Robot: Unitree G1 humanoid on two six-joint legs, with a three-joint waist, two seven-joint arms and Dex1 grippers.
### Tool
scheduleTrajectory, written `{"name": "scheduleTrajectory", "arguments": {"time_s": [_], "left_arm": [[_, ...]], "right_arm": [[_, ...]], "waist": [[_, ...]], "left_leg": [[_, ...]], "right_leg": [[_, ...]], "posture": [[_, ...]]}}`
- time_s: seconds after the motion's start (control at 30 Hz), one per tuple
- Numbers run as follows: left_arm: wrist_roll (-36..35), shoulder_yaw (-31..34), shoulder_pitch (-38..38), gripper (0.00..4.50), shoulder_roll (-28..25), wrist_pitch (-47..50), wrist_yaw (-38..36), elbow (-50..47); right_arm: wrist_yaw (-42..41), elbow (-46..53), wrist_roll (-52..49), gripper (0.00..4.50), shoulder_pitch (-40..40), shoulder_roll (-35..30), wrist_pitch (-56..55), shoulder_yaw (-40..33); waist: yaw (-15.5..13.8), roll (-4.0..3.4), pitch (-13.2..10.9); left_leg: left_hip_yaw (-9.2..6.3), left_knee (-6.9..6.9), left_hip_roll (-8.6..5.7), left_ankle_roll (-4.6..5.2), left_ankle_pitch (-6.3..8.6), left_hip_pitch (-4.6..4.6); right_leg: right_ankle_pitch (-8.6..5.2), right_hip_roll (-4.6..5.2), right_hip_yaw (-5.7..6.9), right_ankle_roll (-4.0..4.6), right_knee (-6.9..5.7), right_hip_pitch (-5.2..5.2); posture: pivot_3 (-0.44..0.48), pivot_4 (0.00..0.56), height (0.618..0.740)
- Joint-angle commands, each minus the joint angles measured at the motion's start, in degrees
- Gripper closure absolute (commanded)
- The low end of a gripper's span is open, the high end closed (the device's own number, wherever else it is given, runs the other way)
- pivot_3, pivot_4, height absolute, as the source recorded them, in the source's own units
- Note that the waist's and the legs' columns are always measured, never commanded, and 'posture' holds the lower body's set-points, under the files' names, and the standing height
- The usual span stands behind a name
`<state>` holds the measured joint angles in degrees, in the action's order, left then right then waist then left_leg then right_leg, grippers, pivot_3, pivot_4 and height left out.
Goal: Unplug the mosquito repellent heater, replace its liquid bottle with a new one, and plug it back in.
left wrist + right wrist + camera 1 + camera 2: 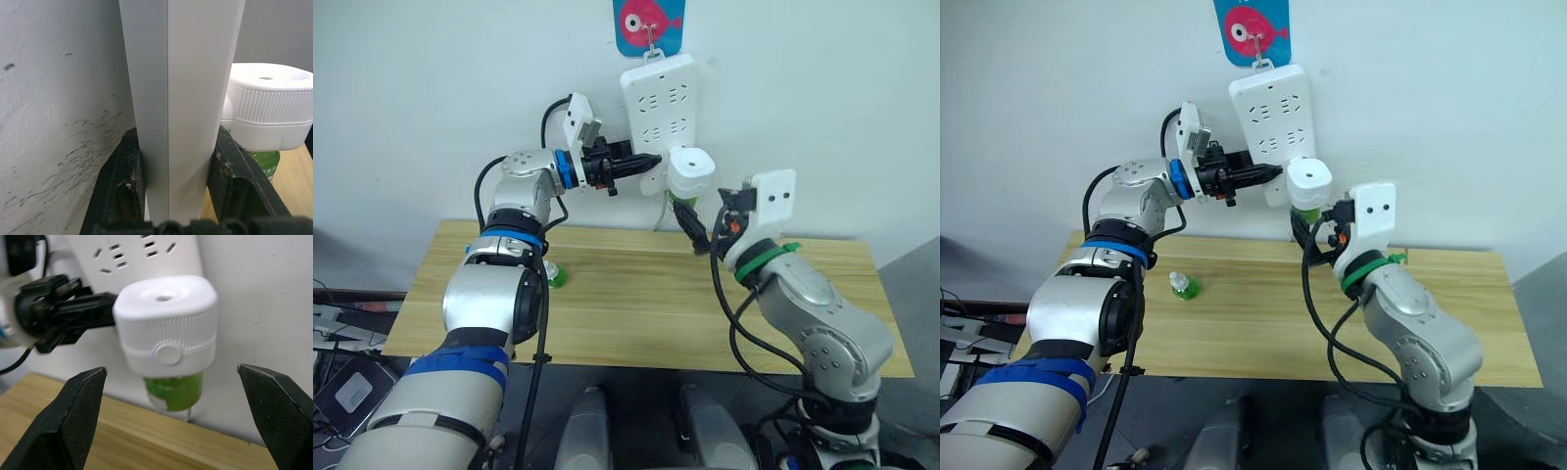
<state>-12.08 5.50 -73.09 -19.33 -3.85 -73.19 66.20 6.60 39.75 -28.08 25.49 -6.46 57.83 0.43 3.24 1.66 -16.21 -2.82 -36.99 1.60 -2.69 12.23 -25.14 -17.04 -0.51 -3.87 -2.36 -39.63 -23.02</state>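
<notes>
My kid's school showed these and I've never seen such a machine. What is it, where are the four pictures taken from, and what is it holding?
It is a humanoid robot with two arms, each ending in a two-fingered black gripper. Two pictures come from cameras in its head, looking down over a wooden table; the other two come from cameras on its wrists. The left gripper is clamped on the edge of the white power strip hanging on the wall. The right gripper is open, its fingers on either side of the mosquito repellent heater, which is plugged into the strip with a green bottle underneath. A spare green bottle lies on the table.
</notes>
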Motion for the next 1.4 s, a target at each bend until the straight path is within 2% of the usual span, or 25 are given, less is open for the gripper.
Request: {"name": "scheduleTrajectory", "arguments": {"time_s": [0.03,0.57,0.67,0.77,0.93,1.13,1.4], "left_arm": [[0.06,0.96,-0.96,3.19,0.13,-0.65,1.06,0.24],[0.38,1.18,-1.04,3.19,0.51,-1.41,1.91,0.39],[0.63,1.11,-0.94,3.19,0.52,-1.67,2.28,0.5],[0.79,1.06,-0.99,3.19,0.52,-1.71,2.42,0.53],[1.33,1.14,-1.36,3.19,0.19,-2.32,4.52,0.96],[2.97,0.86,-1.29,3.19,-0.62,-4.01,7.66,1.91],[3.34,1.04,-1.46,3.19,-0.39,-5.4,9.45,2.71]], "right_arm": [[1.18,-0.43,1.85,0.0,2.08,1.11,-0.69,-0.05],[-2.52,-12.14,7.26,0.0,8.77,3.84,-9.89,0.52],[-3.83,-12.64,6.91,0.57,8.84,4.11,-11.15,0.56],[-4.86,-12.29,7.03,1.52,8.54,4.17,-11.8,1.1],[-7.67,-9.39,8.36,1.51,6.08,1.58,-12.44,3.77],[-6.91,-2.21,7.34,1.51,1.79,0.09,-8.87,0.93],[-6.08,4.06,6.05,1.51,0.52,-0.06,-2.84,-0.94]], "waist": [[0.01,0.0,0.0],[-0.01,0.0,0.0],[-0.02,0.0,0.0],[-0.03,0.0,0.0],[-0.13,0.0,0.0],[-0.28,0.0,0.01],[0.0,0.01,0.02]], "left_leg": [[0.01,0.0,0.0,-0.01,0.0,-0.07],[-0.04,-0.01,-0.02,-0.17,-0.15,-0.21],[-0.05,-0.01,-0.02,-0.18,-0.16,-0.21],[-0.06,-0.02,-0.02,-0.19,-0.17,-0.21],[-0.08,-0.01,-0.02,-0.21,-0.18,-0.21],[-0.13,0.0,-0.03,-0.21,-0.18,-0.27],[-0.2,0.0,-0.04,-0.21,-0.58,-0.2]], "right_leg": [[0.0,0.01,-0.02,0.0,-0.05,-0.1],[0.0,0.01,0.09,0.0,-0.27,-0.28],[0.0,0.01,0.09,0.0,-0.28,-0.28],[0.0,0.01,0.1,0.0,-0.28,-0.28],[0.0,0.02,0.11,0.0,-0.29,-0.28],[0.0,0.03,0.17,0.0,-0.27,-0.28],[0.1,-0.05,0.2,0.09,-0.37,-0.27]], "posture": [[-0.085,0.29,0.74],[-0.061,0.274,0.74],[-0.054,0.272,0.74],[-0.054,0.272,0.74],[-0.041,0.264,0.74],[-0.049,0.26,0.74],[-0.062,0.259,0.74]]}}
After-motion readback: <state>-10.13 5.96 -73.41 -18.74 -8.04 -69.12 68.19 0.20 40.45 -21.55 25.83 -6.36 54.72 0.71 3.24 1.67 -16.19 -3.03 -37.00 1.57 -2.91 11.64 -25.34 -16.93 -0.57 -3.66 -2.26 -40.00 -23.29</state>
